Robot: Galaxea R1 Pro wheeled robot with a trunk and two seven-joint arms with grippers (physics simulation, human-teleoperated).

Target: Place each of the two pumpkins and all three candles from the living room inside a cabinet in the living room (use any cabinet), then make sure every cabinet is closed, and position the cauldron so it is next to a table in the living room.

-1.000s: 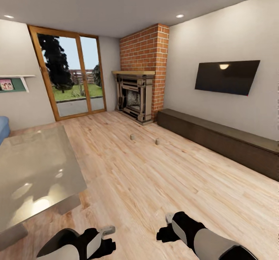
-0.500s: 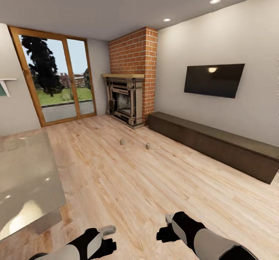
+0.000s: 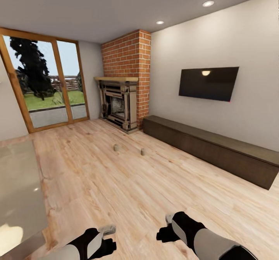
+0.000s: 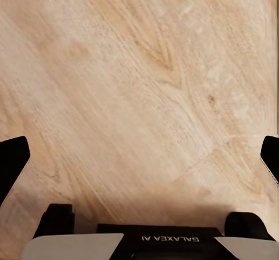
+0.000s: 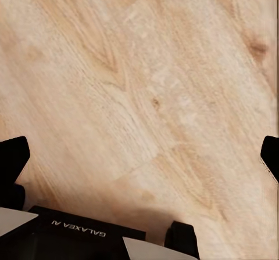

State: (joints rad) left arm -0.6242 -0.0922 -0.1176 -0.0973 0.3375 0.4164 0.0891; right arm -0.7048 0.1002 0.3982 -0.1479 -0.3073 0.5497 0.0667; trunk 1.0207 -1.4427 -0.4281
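I hold both arms tucked low for driving: left gripper and right gripper spread wide, empty. Two stubby tan candles on plank floor at 12 o'clock; long dark-brown cabinet at 2 o'clock, drawers shut; glass-topped table at 9 o'clock.

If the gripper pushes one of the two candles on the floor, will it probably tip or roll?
The candles look short and stubby, standing upright on the wood floor, so a low push would probably slide one, not tip it. If knocked over, its round side would likely let it roll. They seem light, though too distant to judge well.
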